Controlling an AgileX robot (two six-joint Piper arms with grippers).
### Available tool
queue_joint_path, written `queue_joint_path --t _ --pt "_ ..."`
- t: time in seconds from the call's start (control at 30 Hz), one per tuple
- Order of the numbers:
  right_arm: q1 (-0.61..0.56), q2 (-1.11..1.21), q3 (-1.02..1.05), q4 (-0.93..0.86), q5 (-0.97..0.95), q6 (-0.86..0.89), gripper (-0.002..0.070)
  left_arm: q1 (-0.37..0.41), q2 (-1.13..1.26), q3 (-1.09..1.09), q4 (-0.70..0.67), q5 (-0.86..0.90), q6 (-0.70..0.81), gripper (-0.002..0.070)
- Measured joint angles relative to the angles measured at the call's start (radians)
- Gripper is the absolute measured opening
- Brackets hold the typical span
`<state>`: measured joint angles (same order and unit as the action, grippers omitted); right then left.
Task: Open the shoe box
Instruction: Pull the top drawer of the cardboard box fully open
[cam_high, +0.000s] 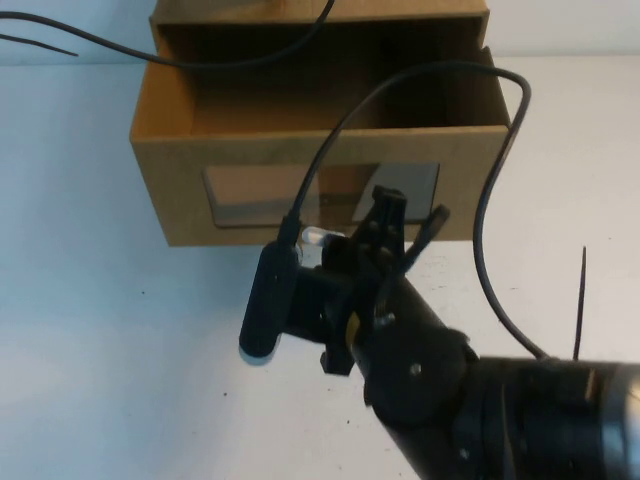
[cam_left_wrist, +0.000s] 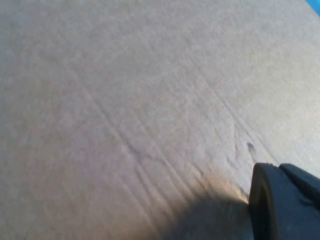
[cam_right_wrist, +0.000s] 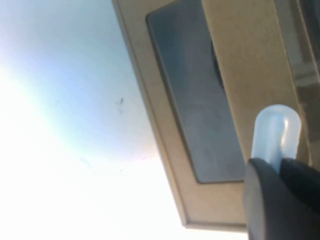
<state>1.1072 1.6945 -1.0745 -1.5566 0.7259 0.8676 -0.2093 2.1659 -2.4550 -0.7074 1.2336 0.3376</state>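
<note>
Both near box (cam_high: 170, 190): right gripper (cam_high: 392, 208) at window (cam_high: 250, 195), left gripper (cam_left_wrist: 282, 200) beside.

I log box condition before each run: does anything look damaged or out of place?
Minor only: the box shows faint creases and a small dark mark where the left gripper hovers close to its cardboard. A cable loops over the open box. The right gripper, shut, is at the front window.

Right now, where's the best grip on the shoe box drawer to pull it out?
The clear pull tab on the drawer's front, by the window. The right gripper, shut, is at that tab; the left gripper is close to cardboard.
</note>
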Motion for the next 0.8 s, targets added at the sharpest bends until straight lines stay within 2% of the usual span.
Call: queue_joint_path --t 0.3,0.8 --pt "0.170 -0.064 0.059 0.085 0.148 0.014 0.0010 0.000 0.000 0.000 0.000 0.000 -0.002 -0.0004" --pt "0.384 -0.121 0.059 0.259 0.323 0.016 0.0009 0.000 0.000 0.000 0.000 -0.002 -0.002 -0.0004"
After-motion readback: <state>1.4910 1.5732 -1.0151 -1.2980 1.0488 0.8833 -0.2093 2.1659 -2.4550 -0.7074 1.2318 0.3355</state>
